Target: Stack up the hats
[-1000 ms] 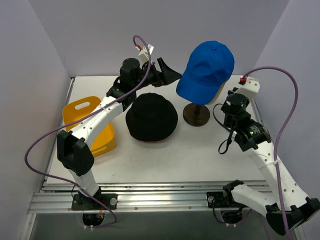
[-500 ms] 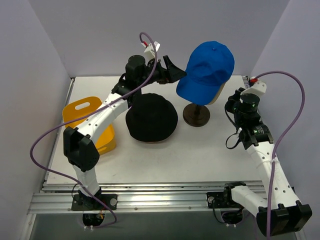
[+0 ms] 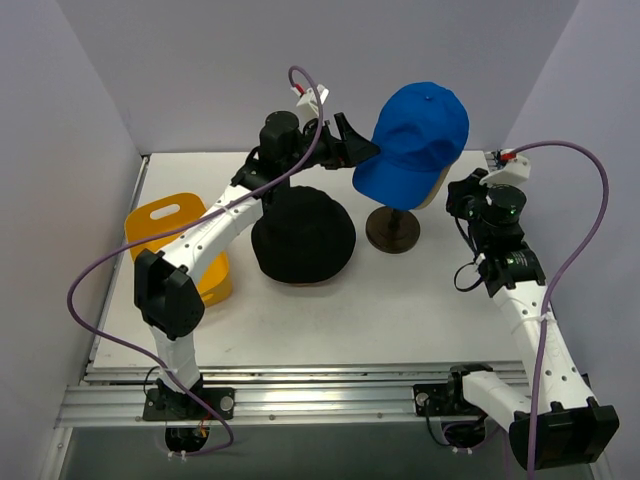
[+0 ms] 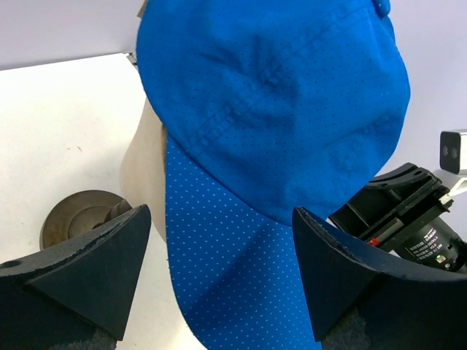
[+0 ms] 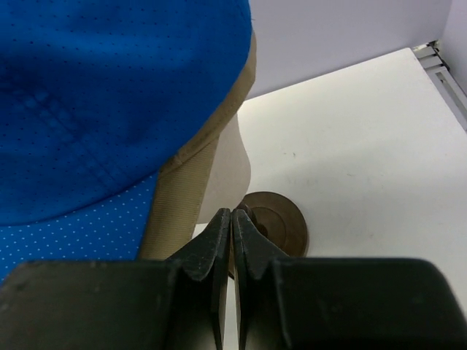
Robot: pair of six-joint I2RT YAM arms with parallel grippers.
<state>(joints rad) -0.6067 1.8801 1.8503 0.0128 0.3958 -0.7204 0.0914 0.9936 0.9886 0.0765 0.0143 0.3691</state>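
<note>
fingers (image 4: 87,277) of my left gripper (image 4: 219,219) stand wide apart, holding nothing, one on each side of the blue cap (image 4: 277,95)'s brim (image 4: 219,292). in my left wrist view the brim runs from 12 o'clock down to 6 o'clock through the gap, so its long axis lies along my reach and its flat face is towards me. to pinch it i judge i must get one finger behind the fabric, not just close across its width. i cannot tell whether either finger touches the cloth yet.

from above, the blue cap (image 3: 415,130) sits high on the mannequin head (image 5: 226,171), brim dipping towards 7 o'clock, and my left gripper (image 3: 352,140) is at its 9 o'clock, just beside the brim. my right gripper (image 5: 231,233) has its fingers pressed together on nothing. it sits lower, at the cap's 4 o'clock, well above the stand's base (image 5: 273,222), so the left is the nearer one to the brim.

a tan cap (image 5: 211,142) shows only as a band under the blue one, and how far it goes round the head is hidden. the black bucket hat (image 3: 303,232) lies on the table at the stand's 9 o'clock, and whatever is beneath it is covered. the back of the blue cap is out of sight in every view.
</note>
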